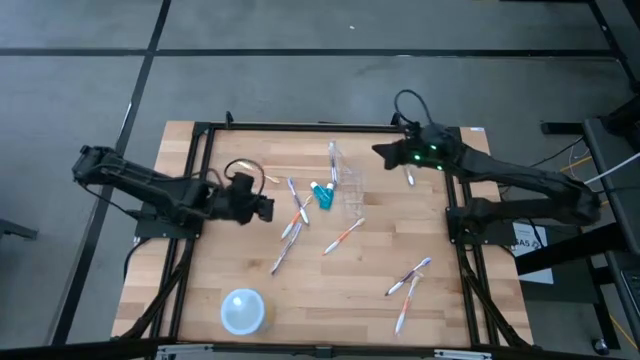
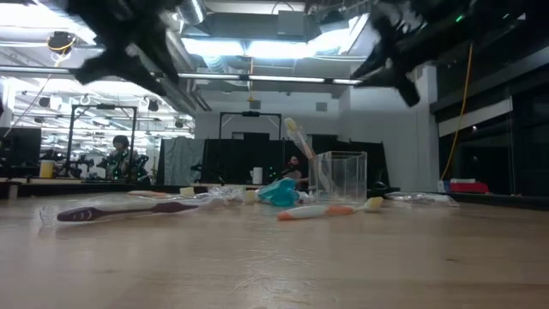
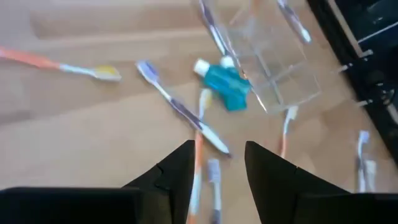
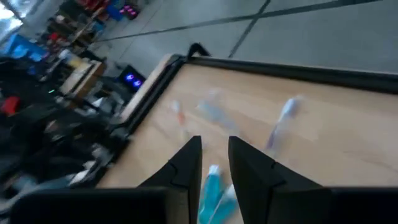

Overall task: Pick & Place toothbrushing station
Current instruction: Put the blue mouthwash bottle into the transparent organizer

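wooden table [image 1: 330,290] | left end effector [image 3: 216,163]: parted, empty | right end effector [image 4: 214,155]: parted, empty, right of teal tube [image 1: 322,195]

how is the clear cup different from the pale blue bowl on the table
The clear cup is see-through and boxy; the pale blue bowl is opaque and round. The cup stands toward the table's far edge, close to the teal tube and several toothbrushes, with one toothbrush leaning in it; the bowl sits alone near the front edge with no brush touching it. Both rest on the wooden table, and neither gripper touches either.
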